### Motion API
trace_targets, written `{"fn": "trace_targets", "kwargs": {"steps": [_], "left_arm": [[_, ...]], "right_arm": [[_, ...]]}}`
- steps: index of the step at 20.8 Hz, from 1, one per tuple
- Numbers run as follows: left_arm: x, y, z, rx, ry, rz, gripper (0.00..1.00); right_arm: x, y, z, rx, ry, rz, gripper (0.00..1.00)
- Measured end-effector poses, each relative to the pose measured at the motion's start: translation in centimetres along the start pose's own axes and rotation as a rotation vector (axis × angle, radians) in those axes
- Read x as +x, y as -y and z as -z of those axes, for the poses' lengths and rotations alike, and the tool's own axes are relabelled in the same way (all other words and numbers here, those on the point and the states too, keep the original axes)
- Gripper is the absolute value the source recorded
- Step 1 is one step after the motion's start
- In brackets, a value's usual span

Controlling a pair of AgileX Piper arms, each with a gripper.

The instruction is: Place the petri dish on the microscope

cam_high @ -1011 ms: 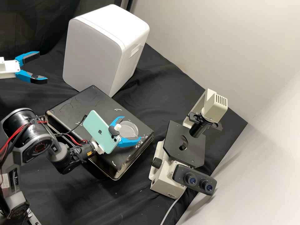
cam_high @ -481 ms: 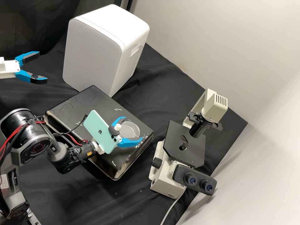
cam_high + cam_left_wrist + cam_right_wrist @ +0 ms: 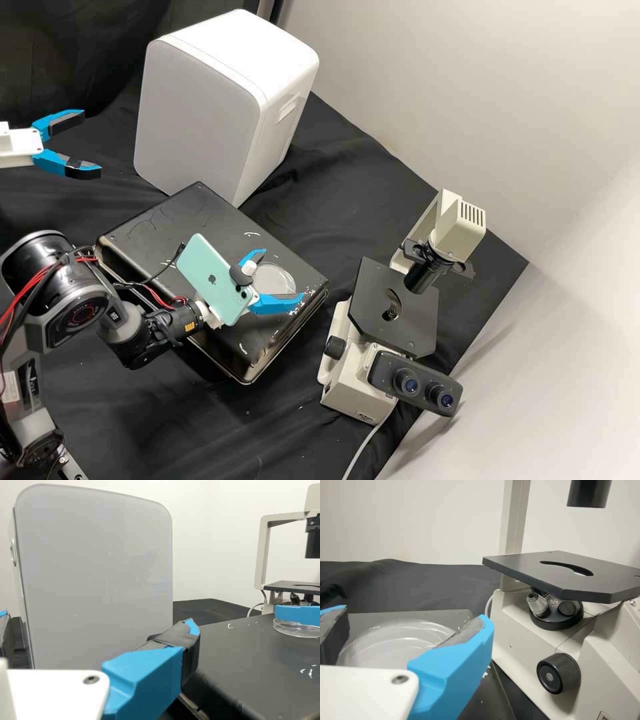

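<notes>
The right pincer [image 3: 280, 275] sits released astride the petri dish [image 3: 268, 283], which lies near a corner of the black slab [image 3: 167, 227]. Close evenly on the rim and lift level past the slab's edge; the microscope [image 3: 373, 373] stage [image 3: 400, 313] offers open room beneath the condenser [image 3: 421, 275]

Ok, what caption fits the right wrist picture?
Blue claw around the clear petri dish, beside the microscope stage.
</notes>
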Motion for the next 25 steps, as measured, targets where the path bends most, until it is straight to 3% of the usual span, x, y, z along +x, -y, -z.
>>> {"fn": "trace_targets", "kwargs": {"steps": [21,25], "left_arm": [[0.0,0.0,0.0,0.0,0.0,0.0,1.0],[0.0,0.0,0.0,0.0,0.0,0.0,1.0]], "right_arm": [[0.18,0.2,-0.03,0.0,0.001,0.007,1.0],[0.31,0.47,-0.39,0.001,0.026,0.03,1.0]]}}
